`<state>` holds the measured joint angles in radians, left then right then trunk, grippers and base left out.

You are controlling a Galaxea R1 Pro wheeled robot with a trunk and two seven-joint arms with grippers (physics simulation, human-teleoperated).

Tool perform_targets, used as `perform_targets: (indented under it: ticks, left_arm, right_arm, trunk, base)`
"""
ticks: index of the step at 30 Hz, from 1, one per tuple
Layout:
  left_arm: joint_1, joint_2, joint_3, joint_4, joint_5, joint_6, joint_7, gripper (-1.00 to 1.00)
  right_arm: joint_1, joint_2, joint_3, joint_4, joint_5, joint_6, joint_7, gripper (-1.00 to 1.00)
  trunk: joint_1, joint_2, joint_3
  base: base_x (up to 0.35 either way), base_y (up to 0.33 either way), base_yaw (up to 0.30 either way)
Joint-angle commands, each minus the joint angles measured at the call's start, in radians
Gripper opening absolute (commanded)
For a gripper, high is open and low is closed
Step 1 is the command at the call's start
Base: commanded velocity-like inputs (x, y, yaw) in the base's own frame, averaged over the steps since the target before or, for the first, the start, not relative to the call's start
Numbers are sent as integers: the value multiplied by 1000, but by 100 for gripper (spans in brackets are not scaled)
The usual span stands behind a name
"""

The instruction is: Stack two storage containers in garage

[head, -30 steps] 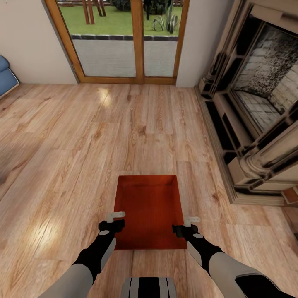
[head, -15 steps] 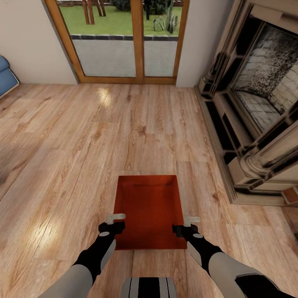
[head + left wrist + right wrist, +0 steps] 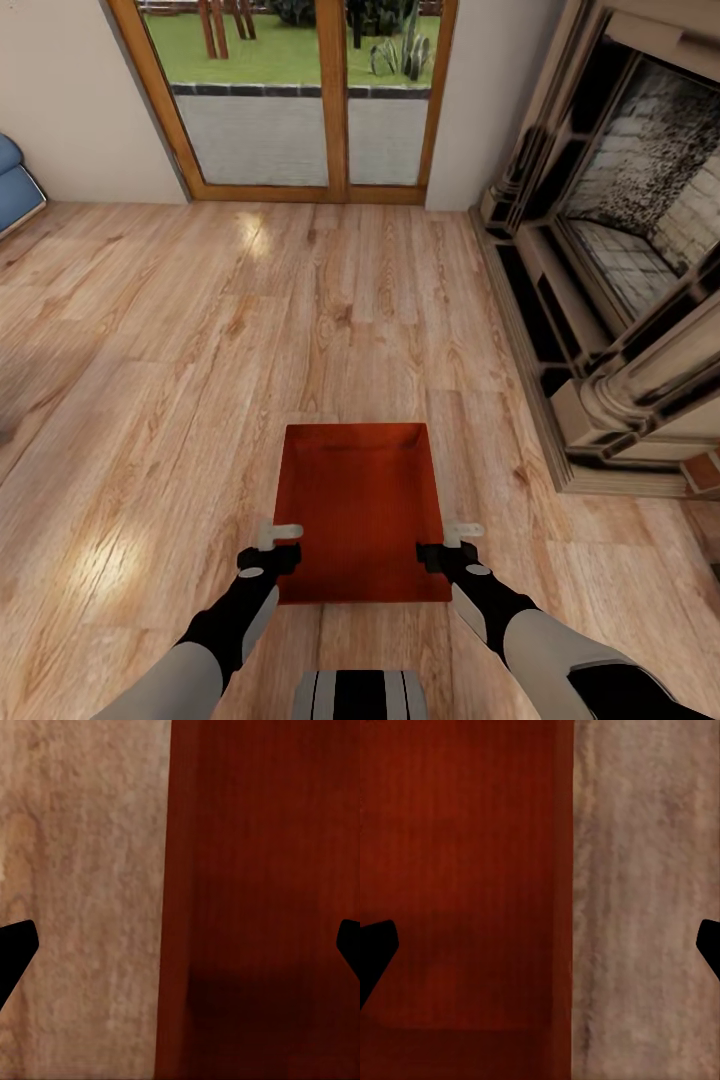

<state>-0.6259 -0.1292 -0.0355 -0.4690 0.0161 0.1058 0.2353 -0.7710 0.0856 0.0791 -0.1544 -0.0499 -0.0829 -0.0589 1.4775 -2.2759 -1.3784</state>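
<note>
One orange-red storage container (image 3: 362,500) lies on the light wood-plank floor (image 3: 200,350) of the living room, right in front of me. My left gripper (image 3: 277,541) is open astride the bin's left wall, and in the left wrist view that gripper (image 3: 180,945) has the wall (image 3: 171,870) between its spread fingertips. My right gripper (image 3: 457,541) is open astride the right wall, and in the right wrist view the gripper (image 3: 540,945) frames the wall (image 3: 562,870). No finger touches the bin. A reddish-brown corner (image 3: 701,472) shows by the fireplace base; I cannot tell whether it is the second container.
The brick-and-carved-stone fireplace (image 3: 620,300) juts out along the right side. Wood-framed glass doors (image 3: 300,100) stand straight ahead. A blue sofa's edge (image 3: 14,185) shows at the far left. My trunk (image 3: 360,695) is at the bottom centre.
My left gripper has dropped slightly along the bin's left wall. The right gripper, the bin and the camera have stayed still.
</note>
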Motion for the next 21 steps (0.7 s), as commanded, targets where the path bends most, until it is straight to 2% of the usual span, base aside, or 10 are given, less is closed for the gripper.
perform_targets:
  ticks: [1,2,7,21]
  left_arm:
    - [0,0,-3,-1,2,7,6,100]
    - [0,2,-1,2,7,18,5,-100]
    - [0,1,-1,-7,4,59,6,-100]
    - [0,-1,0,-26,4,60,19,-100]
  right_arm:
    - [-1,0,8,1,-5,-3,-5,100]
    - [-1,-1,8,1,-6,-3,-5,-100]
    - [-1,0,8,1,-7,-3,-6,-100]
    - [-1,0,8,1,-7,-3,-6,-100]
  trunk:
    - [0,0,-1]
    - [0,0,-1]
    - [0,0,-1]
    - [0,0,-1]
  base:
    - [0,0,0]
    - [0,0,0]
    - [0,0,0]
    - [0,0,0]
